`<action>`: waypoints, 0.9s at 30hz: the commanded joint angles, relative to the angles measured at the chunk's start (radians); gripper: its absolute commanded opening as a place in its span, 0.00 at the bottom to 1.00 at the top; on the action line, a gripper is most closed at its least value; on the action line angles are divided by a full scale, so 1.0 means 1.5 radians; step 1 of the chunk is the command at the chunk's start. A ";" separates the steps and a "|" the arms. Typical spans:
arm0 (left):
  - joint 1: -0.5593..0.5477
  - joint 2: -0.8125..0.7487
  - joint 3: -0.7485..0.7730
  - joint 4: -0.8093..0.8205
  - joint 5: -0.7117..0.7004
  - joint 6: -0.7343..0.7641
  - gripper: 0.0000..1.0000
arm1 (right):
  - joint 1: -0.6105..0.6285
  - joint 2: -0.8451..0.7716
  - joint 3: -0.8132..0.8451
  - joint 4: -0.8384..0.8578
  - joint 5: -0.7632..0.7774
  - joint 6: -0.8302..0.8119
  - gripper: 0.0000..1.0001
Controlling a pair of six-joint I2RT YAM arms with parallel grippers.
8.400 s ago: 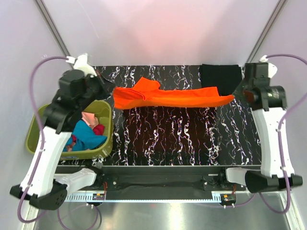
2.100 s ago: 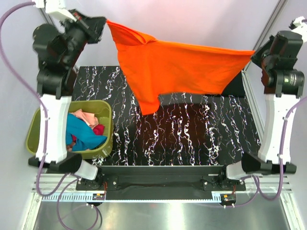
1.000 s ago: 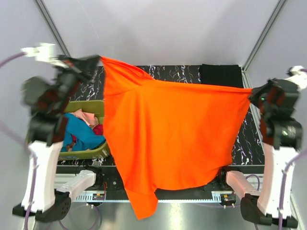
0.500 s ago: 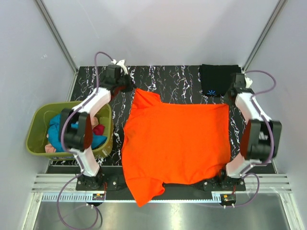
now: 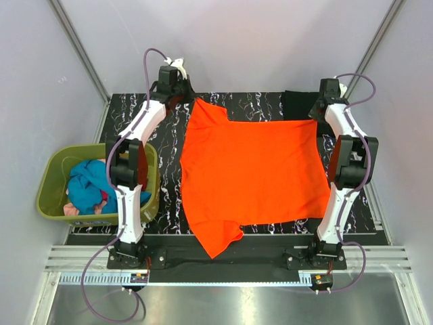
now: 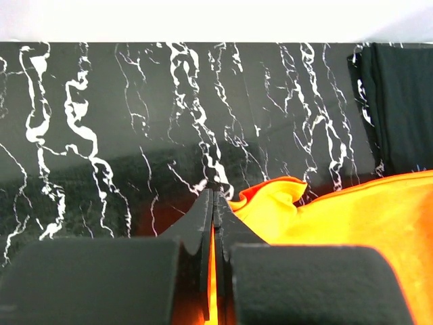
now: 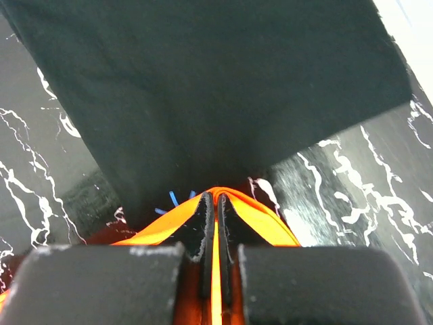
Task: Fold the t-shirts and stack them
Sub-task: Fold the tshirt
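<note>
Orange t-shirt (image 5: pixel 250 169) lies spread on the table (image 5: pixel 169 198), one sleeve trailing past the near edge. Left gripper (image 6: pixel 213 203) and right gripper (image 7: pixel 215 206) are each clenched on a far corner, the right one above the black t-shirt (image 7: pixel 203 81). Advice: keep the far hem taut and let go of both corners together, without snagging the black one.
</note>
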 commanded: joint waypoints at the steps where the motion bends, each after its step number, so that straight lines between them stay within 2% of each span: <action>1: 0.007 0.008 0.049 -0.009 -0.006 0.018 0.00 | -0.004 0.023 0.067 -0.038 -0.014 -0.023 0.00; 9: -0.002 -0.073 -0.051 0.000 0.009 0.010 0.00 | -0.007 -0.015 0.032 -0.057 -0.027 -0.014 0.00; 13: -0.026 -0.130 -0.129 -0.015 -0.004 0.014 0.00 | -0.008 -0.028 0.032 -0.115 -0.025 -0.001 0.00; 27: -0.047 -0.352 -0.352 -0.072 -0.027 0.001 0.00 | -0.033 -0.134 -0.093 -0.167 -0.049 0.005 0.00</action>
